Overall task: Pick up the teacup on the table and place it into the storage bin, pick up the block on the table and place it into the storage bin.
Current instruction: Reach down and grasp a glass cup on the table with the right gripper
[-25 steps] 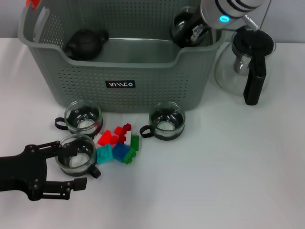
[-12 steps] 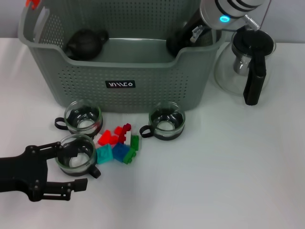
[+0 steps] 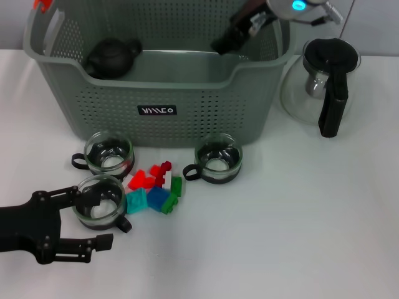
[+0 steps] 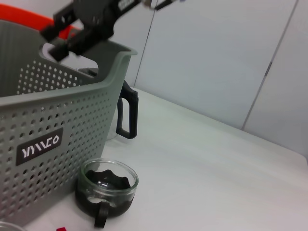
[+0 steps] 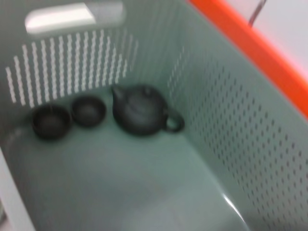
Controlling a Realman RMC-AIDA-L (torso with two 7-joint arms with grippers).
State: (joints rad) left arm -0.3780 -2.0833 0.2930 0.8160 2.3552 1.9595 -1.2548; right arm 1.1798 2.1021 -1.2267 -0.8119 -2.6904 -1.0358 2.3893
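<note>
Since the earlier frame the right gripper [image 3: 225, 42] is raised above the storage bin [image 3: 187, 93], its finger state indiscernible, while the left gripper [image 3: 93, 218] is held open above a smooth, fragile glass teacup [image 3: 100, 200], best clasped about its body.

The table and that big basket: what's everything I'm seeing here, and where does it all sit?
storage bin: one, grey-green perforated, back of the table.
teapot: one, dark, inside the bin.
small cups: two, dark, inside the bin beside the teapot.
glass teacups: three, clear with black handles, on the table in front of the bin.
blocks: a small pile, red, green, blue and teal, between the teacups.
glass pitcher: one, clear with black lid and handle, on the bin's right.
left end effector: black, open above the nearest teacup.
right end effector: black, above the bin's right rear.
</note>
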